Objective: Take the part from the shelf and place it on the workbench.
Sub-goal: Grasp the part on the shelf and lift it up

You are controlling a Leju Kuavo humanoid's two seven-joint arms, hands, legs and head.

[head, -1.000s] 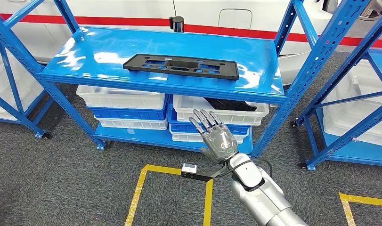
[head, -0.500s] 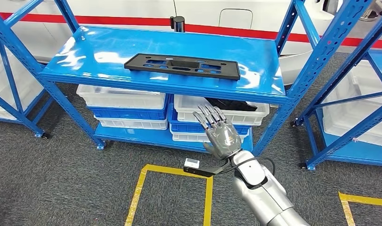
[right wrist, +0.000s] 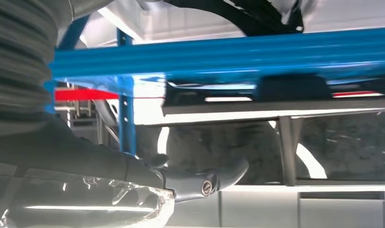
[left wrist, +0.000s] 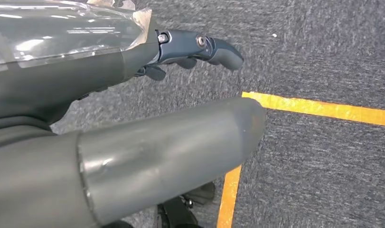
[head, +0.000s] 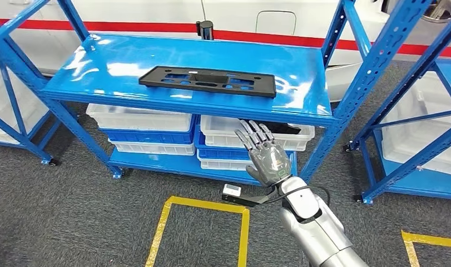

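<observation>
A long flat black part [head: 207, 81] with several cut-outs lies on the top board of the blue shelf [head: 128, 55], nearer its front edge. My right hand [head: 266, 157] is raised in front of the shelf, below the board's front lip and below the part's right end, fingers spread and holding nothing. In the right wrist view the hand [right wrist: 133, 175] looks up at the board's blue front edge [right wrist: 228, 54]. My left hand [left wrist: 133, 61] hangs over grey carpet, its dark fingers [left wrist: 204, 47] loosely extended and holding nothing.
White and blue bins [head: 150, 128] fill the lower shelf level; one bin [head: 267, 130] holds dark parts. Blue uprights [head: 373, 72] stand at right, with another rack [head: 429, 139] beyond. Yellow floor tape [head: 201, 222] marks the carpet in front. A white vehicle body [head: 239, 19] stands behind the shelf.
My right hand has risen and moved slightly right toward the shelf's front edge. The whole picture has shifted a little, so the camera has moved.
</observation>
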